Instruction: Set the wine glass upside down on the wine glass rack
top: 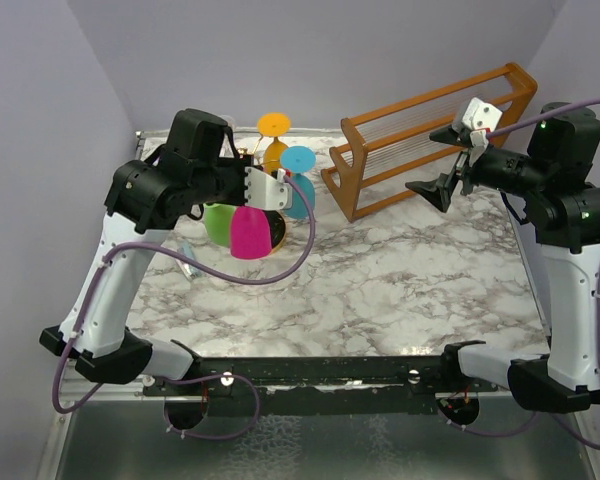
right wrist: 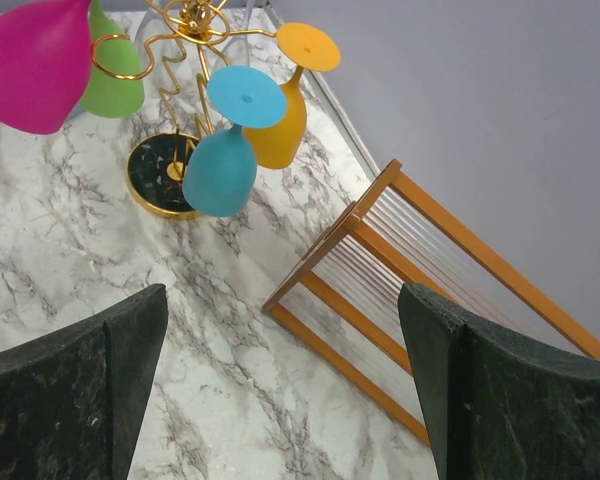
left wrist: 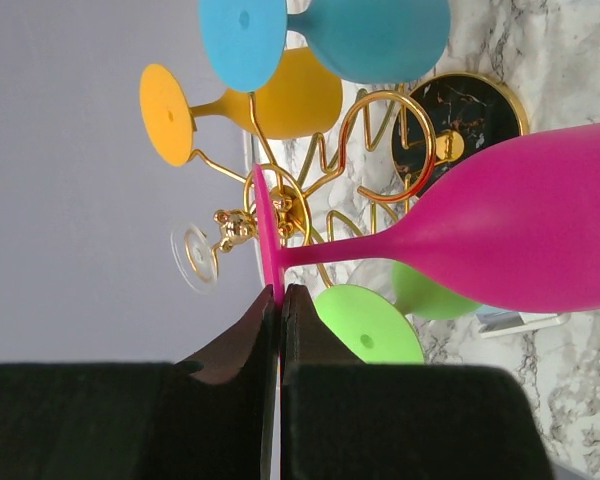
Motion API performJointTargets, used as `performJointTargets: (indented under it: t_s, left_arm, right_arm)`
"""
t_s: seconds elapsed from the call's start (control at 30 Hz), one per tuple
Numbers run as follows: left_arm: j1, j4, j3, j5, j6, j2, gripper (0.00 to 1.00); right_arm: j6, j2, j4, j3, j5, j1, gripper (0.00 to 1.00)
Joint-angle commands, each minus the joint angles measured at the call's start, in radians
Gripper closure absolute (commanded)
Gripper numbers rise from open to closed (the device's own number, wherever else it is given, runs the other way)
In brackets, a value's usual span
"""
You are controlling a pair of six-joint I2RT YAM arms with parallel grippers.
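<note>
Seen from above, a marble-patterned bench (top: 380, 270) sits between two robot arms. The left claw (top: 280, 182) reaches toward the far left of the bench and holds a magenta wine glass (top: 250, 232), whose bowl hangs downward. Just behind it stands the gold wire wine glass rack (top: 279, 237), largely hidden by the arm. A blue glass (top: 298, 165), an orange glass (top: 274, 135) and a green glass (top: 218, 222) hang on it bowl-down. The right claw (top: 435, 162) is held in the air at the far right, spread wide with nothing in it, close to a wooden slatted rack (top: 420, 99). In the left wrist view, the claw is pinched narrow on the rim of the magenta glass's round foot. The foot is seen edge-on, right against the gold rings at the top of the rack's post. I cannot tell whether the stem sits inside a ring. The rack's round dark base with its gold rim shows beyond. In the right wrist view, two dark fingers (right wrist: 70, 390) stand far apart over bare marble. Beyond them is the gold rack with its coloured glasses, the magenta bowl tilted beside the green one, and the wooden rack to the right.
</note>
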Motion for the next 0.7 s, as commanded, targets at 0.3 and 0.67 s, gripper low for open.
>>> performJointTargets:
  t_s: [0.3, 0.67]
  left_arm:
    - [-0.034, 0.038, -0.068, -0.131, 0.050, 0.021, 1.00]
    - [-0.069, 0.103, -0.115, -0.189, 0.038, 0.045, 1.00]
  right_arm:
    - [-0.010, -0.009, 0.015, -0.016, -0.023, -0.005, 0.02]
    - [-0.016, -0.007, 0.015, -0.028, -0.035, -0.007, 0.02]
